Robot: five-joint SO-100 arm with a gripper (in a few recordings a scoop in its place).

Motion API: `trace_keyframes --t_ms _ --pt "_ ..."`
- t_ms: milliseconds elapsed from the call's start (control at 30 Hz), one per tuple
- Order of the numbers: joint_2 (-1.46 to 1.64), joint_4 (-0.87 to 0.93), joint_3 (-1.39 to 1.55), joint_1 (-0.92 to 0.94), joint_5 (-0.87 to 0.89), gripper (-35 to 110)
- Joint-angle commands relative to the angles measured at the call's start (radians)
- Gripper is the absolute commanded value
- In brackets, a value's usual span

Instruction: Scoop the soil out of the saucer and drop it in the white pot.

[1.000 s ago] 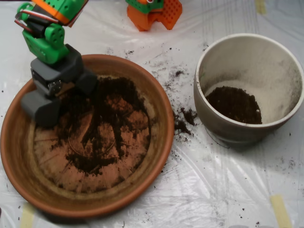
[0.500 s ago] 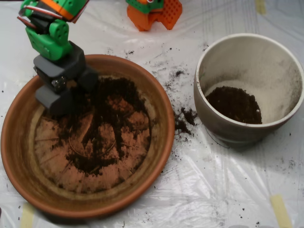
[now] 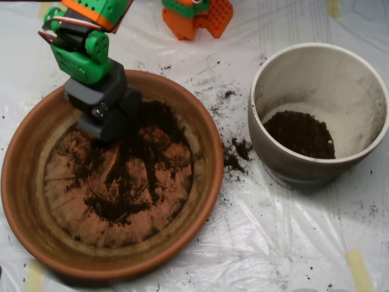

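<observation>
The terracotta saucer (image 3: 24, 182) lies at the left, with dark soil (image 3: 146, 155) spread thinly over its ridged base and thicker toward its upper part. My grey scoop (image 3: 108, 118) sits low in the saucer's upper left, its two halves drawn together in the soil there; what it holds is hidden. The green and orange arm rises from it toward the top left. At the right stands the white pot (image 3: 285, 167), with a heap of soil (image 3: 299, 134) in its bottom.
Spilled soil crumbs (image 3: 234, 155) lie on the plastic sheet between saucer and pot. An orange and green part (image 3: 197, 15) stands at the top edge. A strip of tape (image 3: 358, 267) sits at the bottom right.
The scoop's left half has swung right through the soil and closed against the other half. The whole scoop and arm have shifted right.
</observation>
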Motion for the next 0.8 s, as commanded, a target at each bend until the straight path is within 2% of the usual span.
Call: trace_keyframes --t_ms 0,333,767 --pt "0.014 0.052 -0.005 -0.04 -0.041 0" --pt "0.037 0.241 -0.227 -0.138 -0.025 -1" --pt "0.33 0.282 -0.232 -0.313 0.031 -1"
